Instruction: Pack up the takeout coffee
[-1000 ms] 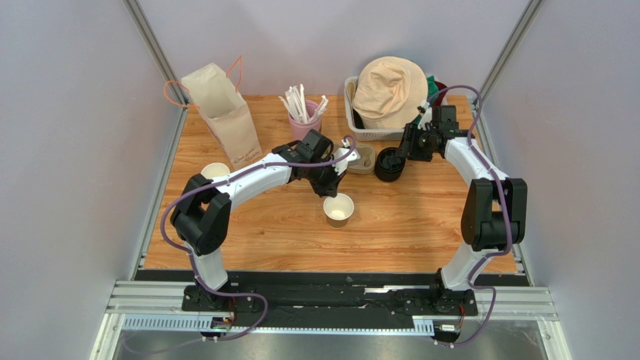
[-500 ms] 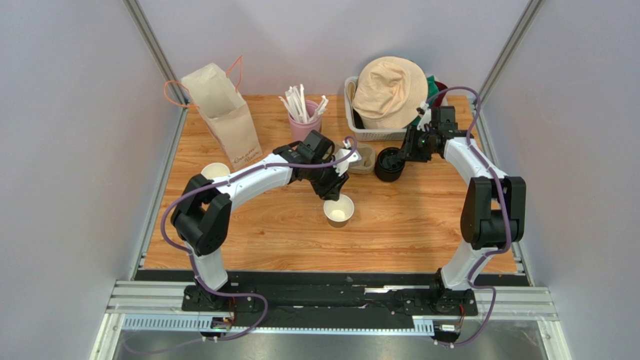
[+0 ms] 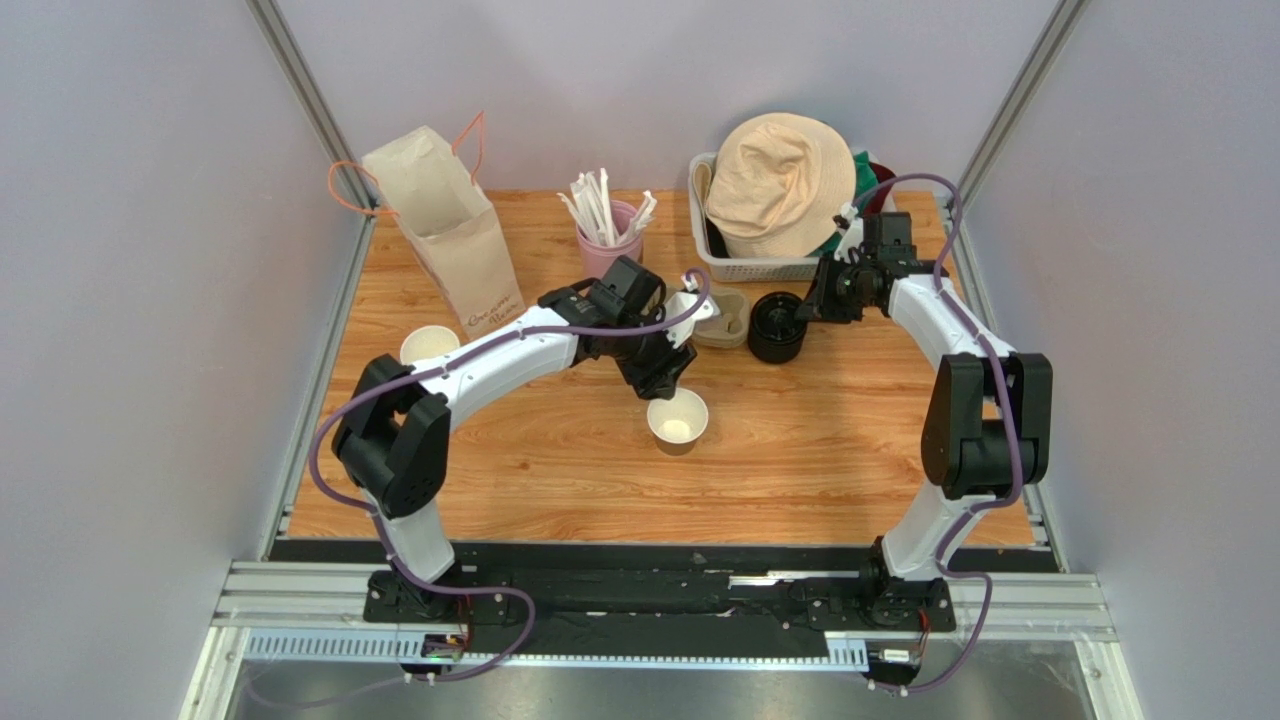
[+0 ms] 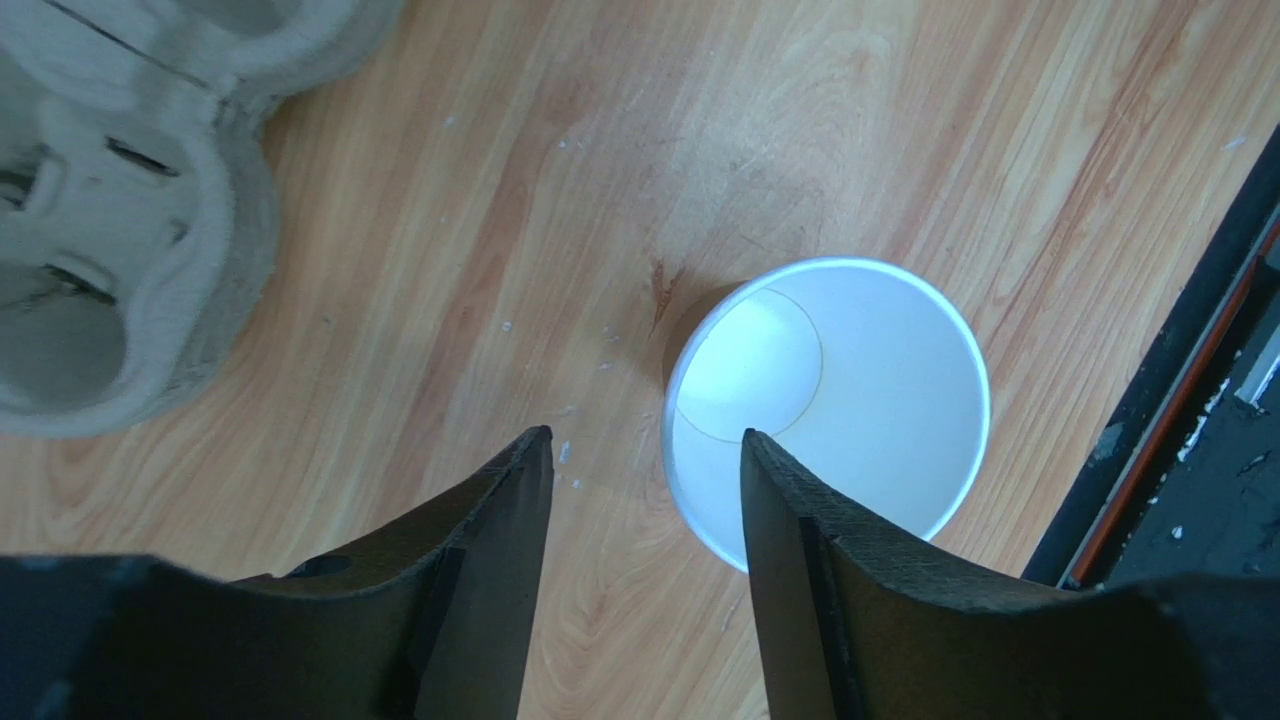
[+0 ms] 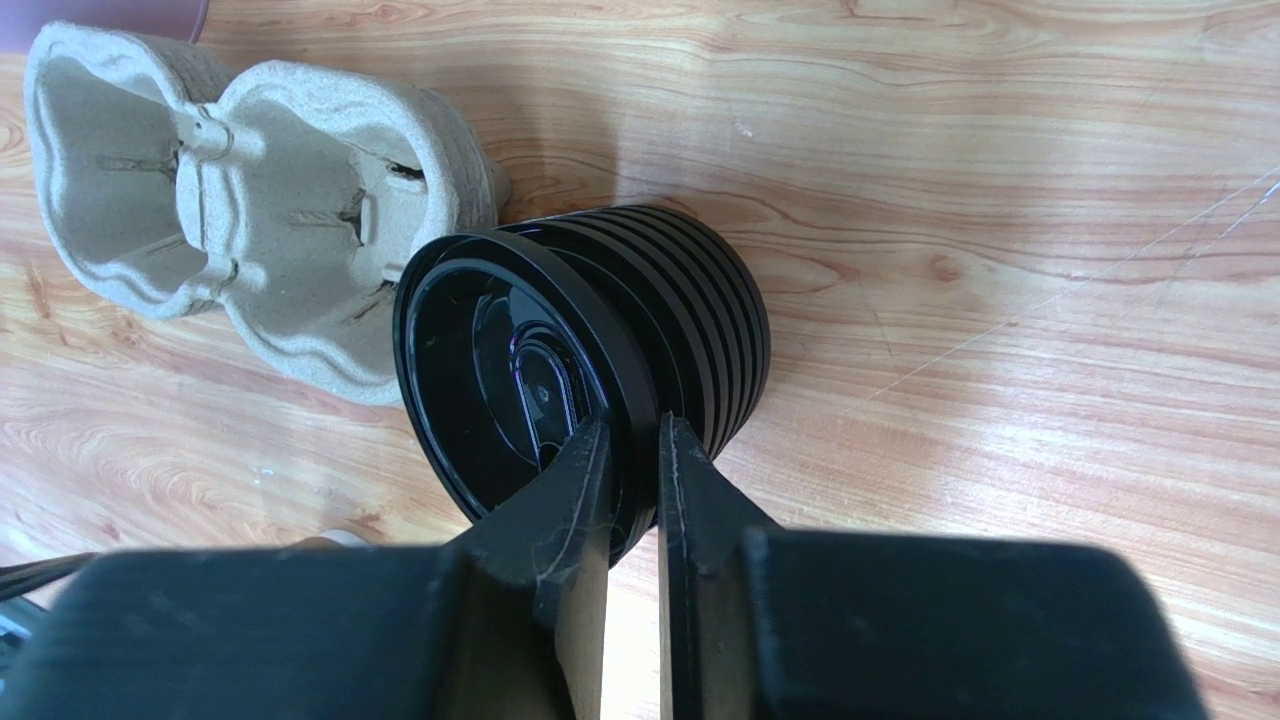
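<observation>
Okay, wood table (image 3: 842,450): pulp carrier (image 3: 729,315) mid-back, black lid stack (image 3: 777,327) at its 3 o'clock, lidless takeout coffee cup (image 3: 678,422) upright at its 7 o'clock. My left claw (image 4: 643,443) hangs apart over the cup's 12 o'clock edge; my right claw (image 5: 634,428) clamps the rim of the top lid (image 5: 481,360).

One finger of the left tool (image 4: 643,450) covers part of the near rim of the cup (image 4: 857,405). The carrier (image 4: 105,225) runs off the left edge. The right tool (image 5: 631,435) hides the pinched rim of the top lid (image 5: 496,360). A hat (image 3: 778,180) hides what is in the basket (image 3: 700,203). The print on the bag (image 3: 451,225) is too small to read.
</observation>
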`<control>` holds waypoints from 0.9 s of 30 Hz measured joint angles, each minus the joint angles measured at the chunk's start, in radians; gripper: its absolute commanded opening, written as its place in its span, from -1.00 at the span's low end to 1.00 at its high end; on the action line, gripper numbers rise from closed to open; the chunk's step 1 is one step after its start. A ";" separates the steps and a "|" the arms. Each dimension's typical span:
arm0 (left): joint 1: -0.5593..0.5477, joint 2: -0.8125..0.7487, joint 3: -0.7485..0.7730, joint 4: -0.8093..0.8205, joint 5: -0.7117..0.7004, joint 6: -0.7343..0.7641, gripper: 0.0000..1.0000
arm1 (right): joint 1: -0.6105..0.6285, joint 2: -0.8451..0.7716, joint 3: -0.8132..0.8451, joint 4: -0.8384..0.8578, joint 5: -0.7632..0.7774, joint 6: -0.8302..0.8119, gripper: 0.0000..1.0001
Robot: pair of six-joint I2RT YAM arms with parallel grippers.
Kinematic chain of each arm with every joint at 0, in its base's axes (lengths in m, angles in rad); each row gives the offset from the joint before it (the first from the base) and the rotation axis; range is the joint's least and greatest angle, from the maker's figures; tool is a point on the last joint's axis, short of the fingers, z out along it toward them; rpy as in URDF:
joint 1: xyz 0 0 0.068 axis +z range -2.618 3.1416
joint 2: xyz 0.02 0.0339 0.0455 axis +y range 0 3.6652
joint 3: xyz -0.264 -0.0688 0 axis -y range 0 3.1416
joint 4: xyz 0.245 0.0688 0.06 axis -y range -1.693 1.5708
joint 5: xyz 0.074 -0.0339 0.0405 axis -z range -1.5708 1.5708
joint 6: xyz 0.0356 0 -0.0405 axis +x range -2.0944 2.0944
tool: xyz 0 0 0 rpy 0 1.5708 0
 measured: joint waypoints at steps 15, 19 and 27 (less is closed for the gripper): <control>-0.003 -0.172 0.122 -0.035 -0.222 0.219 0.48 | 0.000 -0.016 0.227 -0.289 -0.180 -0.047 -0.80; -0.025 -0.175 0.160 -0.008 -0.362 0.358 0.49 | 0.000 -0.044 0.363 -0.420 -0.266 -0.088 -0.79; -0.159 -0.202 0.072 0.137 -0.640 0.763 0.49 | 0.000 -0.091 0.486 -0.585 -0.395 -0.131 -0.80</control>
